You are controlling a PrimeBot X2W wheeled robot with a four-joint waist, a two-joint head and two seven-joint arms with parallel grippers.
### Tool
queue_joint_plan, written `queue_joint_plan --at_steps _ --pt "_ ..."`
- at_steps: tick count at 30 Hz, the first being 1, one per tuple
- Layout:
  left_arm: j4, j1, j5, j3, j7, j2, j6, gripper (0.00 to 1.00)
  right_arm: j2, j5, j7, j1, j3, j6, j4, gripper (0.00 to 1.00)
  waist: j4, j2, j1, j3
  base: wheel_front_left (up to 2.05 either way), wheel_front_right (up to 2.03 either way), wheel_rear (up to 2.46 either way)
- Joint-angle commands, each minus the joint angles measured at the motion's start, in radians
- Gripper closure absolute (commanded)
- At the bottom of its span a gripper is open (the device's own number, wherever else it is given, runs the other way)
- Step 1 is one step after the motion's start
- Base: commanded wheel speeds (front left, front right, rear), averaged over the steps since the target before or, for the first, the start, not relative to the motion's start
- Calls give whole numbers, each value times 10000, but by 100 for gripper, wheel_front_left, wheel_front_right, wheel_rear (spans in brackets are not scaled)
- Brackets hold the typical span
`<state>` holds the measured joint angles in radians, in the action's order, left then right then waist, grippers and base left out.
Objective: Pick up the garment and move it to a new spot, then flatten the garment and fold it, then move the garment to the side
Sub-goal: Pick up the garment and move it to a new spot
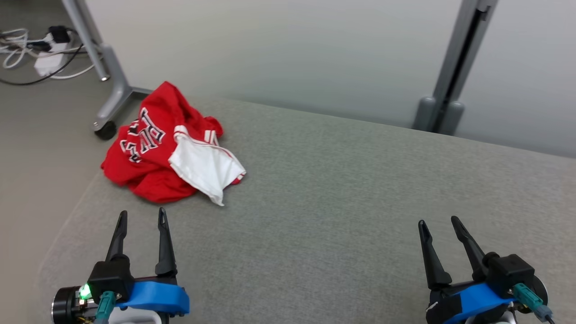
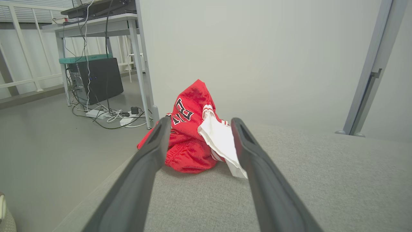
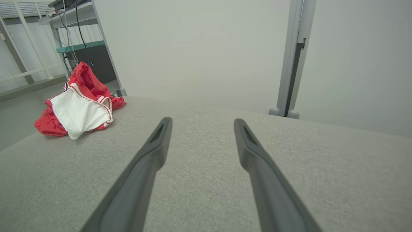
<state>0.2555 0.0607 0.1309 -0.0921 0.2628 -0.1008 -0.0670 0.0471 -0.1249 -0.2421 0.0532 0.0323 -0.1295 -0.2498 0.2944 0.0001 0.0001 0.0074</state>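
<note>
1. The red garment (image 1: 153,148), with black-and-white lettering and a white panel turned out, lies crumpled in a heap at the far left corner of the grey fabric-covered tabletop (image 1: 324,202), close to its edge.
2. The left gripper (image 1: 142,212) is spread wide and empty. It is near the heap with its fingers aimed at it, so it looks best placed for the pickup.
3. The right gripper (image 1: 438,220), likewise spread and empty, sits well apart over bare cloth.
4. Nothing is lifted yet. The broad bare middle seems the likely new spot, with room to flatten.
</note>
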Motion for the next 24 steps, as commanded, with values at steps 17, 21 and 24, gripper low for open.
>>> queue_joint_plan --at_steps 17,21,24 --pt "-299 -327 322 322 30 -161 -306 0 59 327 171 235 83 -22 85 0 1560 -1 -1 426 0 0 0" --pt "-301 -243 363 347 29 -131 -372 0 61 385 227 237 124 -22 144 0 1424 -1 -1 550 0 0 0" --pt "-324 -45 444 367 30 -112 -338 0 59 469 276 278 88 -22 199 0 1243 -1 -1 670 0 0 0"
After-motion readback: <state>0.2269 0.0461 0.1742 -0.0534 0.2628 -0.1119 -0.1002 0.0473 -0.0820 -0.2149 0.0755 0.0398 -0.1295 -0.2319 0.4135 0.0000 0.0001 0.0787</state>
